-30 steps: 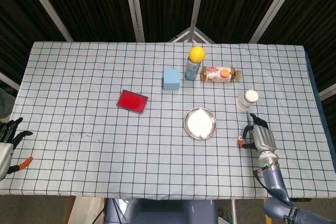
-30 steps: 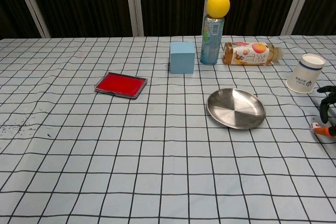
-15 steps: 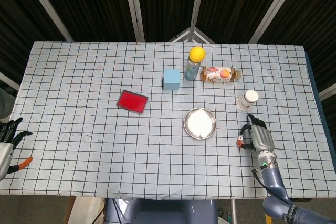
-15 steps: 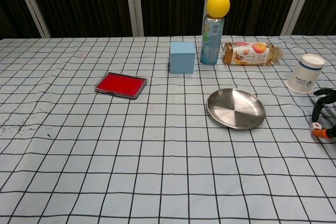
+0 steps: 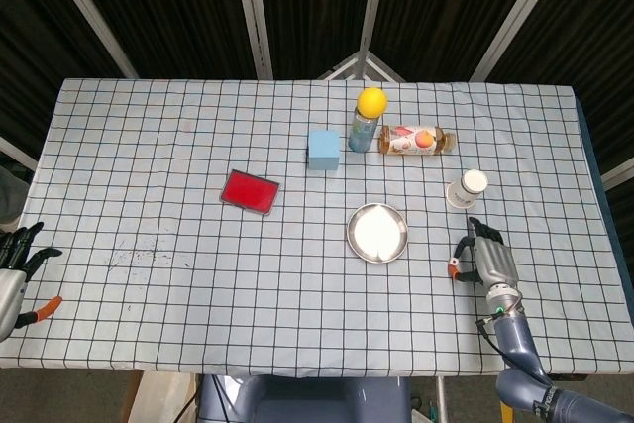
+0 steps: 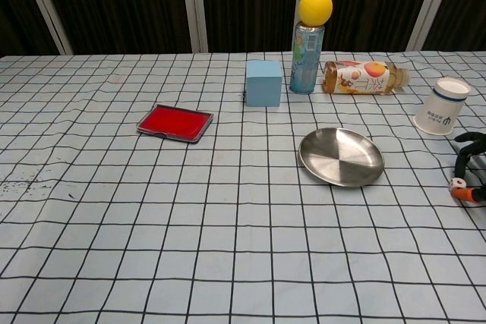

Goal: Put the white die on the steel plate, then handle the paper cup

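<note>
The steel plate (image 5: 376, 233) (image 6: 341, 157) lies empty right of the table's middle. A paper cup (image 5: 467, 188) (image 6: 442, 106) stands upside down behind and to the right of it. My right hand (image 5: 490, 260) (image 6: 471, 163) hovers low over the cloth, just in front of the cup and right of the plate. It pinches the small white die (image 6: 456, 184) (image 5: 452, 266) against its orange-tipped thumb. My left hand (image 5: 15, 269) sits at the table's front left corner, fingers spread and empty; it shows only in the head view.
A red flat tray (image 5: 249, 191) lies left of centre. At the back stand a blue cube (image 5: 322, 149) and a can (image 5: 362, 132) topped by a yellow ball (image 5: 371, 101). A juice bottle (image 5: 416, 140) lies on its side beside them.
My right hand has shifted only slightly, and the die stays at its thumb. The left hand and the other objects have not moved.
</note>
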